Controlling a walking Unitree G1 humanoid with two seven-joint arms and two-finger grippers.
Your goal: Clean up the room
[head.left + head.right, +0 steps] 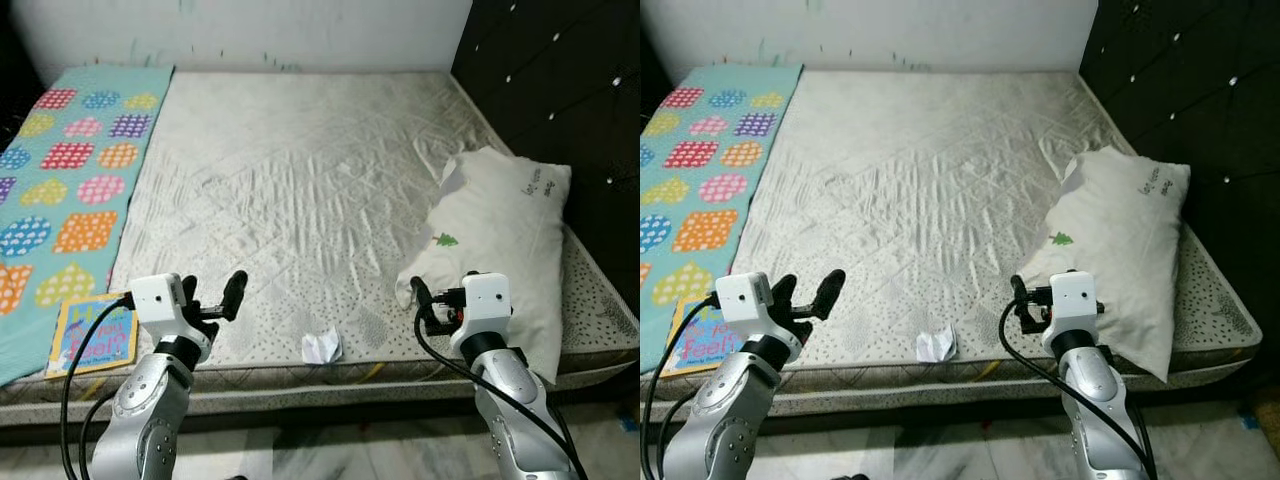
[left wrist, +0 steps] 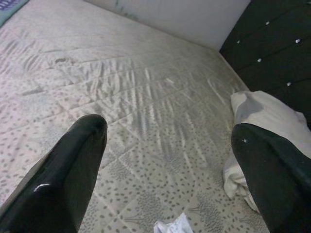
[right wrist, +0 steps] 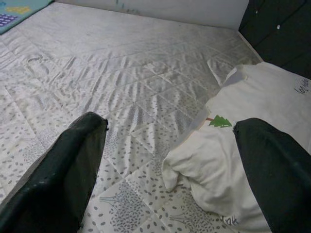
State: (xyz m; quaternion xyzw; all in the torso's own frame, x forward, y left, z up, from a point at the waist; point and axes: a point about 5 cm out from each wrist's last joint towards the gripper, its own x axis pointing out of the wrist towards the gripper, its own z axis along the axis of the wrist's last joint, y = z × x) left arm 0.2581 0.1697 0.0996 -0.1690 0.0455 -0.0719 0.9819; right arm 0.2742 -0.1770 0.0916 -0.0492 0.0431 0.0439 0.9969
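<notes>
Eye views: crumpled paper (image 1: 322, 347) at mattress (image 1: 300, 180) front edge, between left gripper (image 1: 212, 298) and right gripper (image 1: 428, 305); pillow (image 1: 500, 240) at right, book (image 1: 92, 335) at left.
Left wrist: fingers (image 2: 63, 170) spread wide, holding nothing.
Right wrist: fingers (image 3: 68, 170) wide, near pillow.

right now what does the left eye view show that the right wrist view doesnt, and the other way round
Left eye view alone: the book at the mattress's near left corner, the crumpled paper, and both claws, left and right, raised over the near edge. Right wrist view alone: its open claw's fingers close up. Shared: mattress, pillow, colourful mat.
</notes>
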